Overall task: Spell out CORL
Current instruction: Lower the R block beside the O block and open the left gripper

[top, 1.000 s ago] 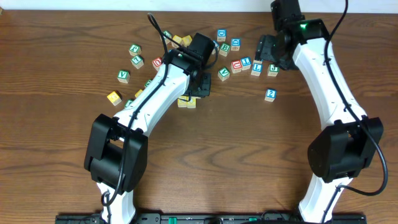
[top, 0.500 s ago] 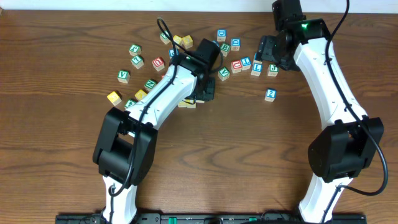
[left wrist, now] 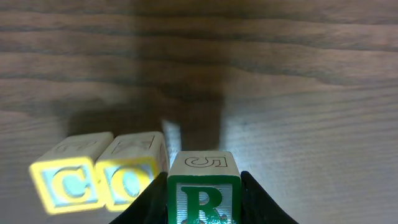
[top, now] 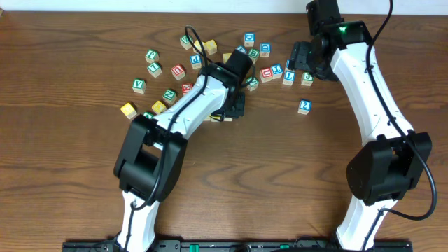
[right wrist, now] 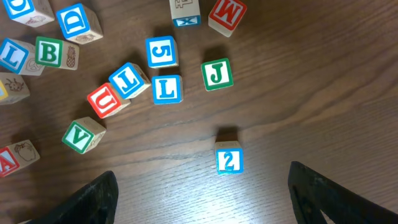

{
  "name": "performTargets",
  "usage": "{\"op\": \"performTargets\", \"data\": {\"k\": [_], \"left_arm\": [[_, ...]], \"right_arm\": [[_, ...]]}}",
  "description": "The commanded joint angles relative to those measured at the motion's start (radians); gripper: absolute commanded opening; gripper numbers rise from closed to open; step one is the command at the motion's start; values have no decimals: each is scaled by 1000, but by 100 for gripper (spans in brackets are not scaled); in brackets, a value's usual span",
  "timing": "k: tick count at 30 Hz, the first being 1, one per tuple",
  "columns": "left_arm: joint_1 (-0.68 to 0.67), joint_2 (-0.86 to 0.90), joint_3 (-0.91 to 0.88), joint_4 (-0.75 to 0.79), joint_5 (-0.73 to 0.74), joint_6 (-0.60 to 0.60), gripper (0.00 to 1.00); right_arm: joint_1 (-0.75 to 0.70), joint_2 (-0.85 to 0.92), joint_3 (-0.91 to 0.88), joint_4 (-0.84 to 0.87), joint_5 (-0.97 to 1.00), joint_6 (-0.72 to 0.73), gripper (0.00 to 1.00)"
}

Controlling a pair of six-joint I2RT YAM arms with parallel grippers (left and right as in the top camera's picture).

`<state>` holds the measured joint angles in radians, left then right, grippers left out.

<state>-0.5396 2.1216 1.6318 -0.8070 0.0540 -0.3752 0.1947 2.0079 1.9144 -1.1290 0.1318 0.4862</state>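
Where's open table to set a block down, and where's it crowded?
Free: wood right of the R block held by the left gripper, and the near table between both arms. Crowded: C block and O block left of R, scattered blocks along the far side.

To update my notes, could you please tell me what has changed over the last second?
The left claw, shut on the R cube, moved rightward, now beside the C cube and O cube. The right claw, open, and the scattered cubes stayed put.
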Motion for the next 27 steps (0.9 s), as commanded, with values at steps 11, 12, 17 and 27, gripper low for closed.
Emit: {"op": "performTargets", "data": {"k": [11,12,17,27], "left_arm": [[0,16,-11,40,-11,-15,30],[0,16,-12,42,-21,-15,30],[0,16,-19,52,-39,-15,30],[0,16,-48,72,-39,-27,30]], "right_arm": [[-5,-26,-8,-13,16,3,82],[-5,-26,-8,-13,16,3,82],[-5,-26,-8,-16,16,3,81],[-5,-26,-8,-19,16,3,82]]}}
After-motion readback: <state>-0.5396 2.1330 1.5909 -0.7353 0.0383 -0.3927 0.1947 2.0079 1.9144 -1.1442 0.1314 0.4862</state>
